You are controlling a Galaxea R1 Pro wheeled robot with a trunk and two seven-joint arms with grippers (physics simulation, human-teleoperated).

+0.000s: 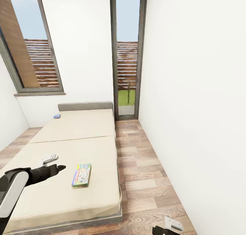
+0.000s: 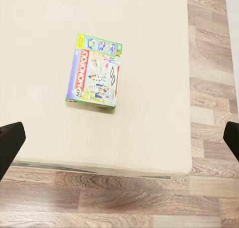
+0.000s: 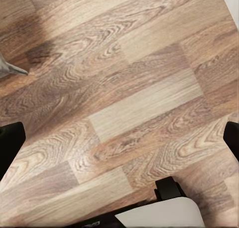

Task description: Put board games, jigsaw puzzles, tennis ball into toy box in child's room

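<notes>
Only partly in frame: right gripper (image 1: pixel 167 229), small blue game (image 1: pixel 56 116) blurry

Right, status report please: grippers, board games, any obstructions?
Left gripper open, above bed. Right gripper open, over floor. Green board game flat on mattress; blue one near headboard. Nothing between.

Bed (image 1: pixel 78 139): green board game (image 1: pixel 81 175) near foot, blue one (image 1: pixel 56 116) by headboard.

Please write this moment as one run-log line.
left gripper: open, over bed | green board game: flat on bed, ungrasped | right gripper: open, over floor
</notes>
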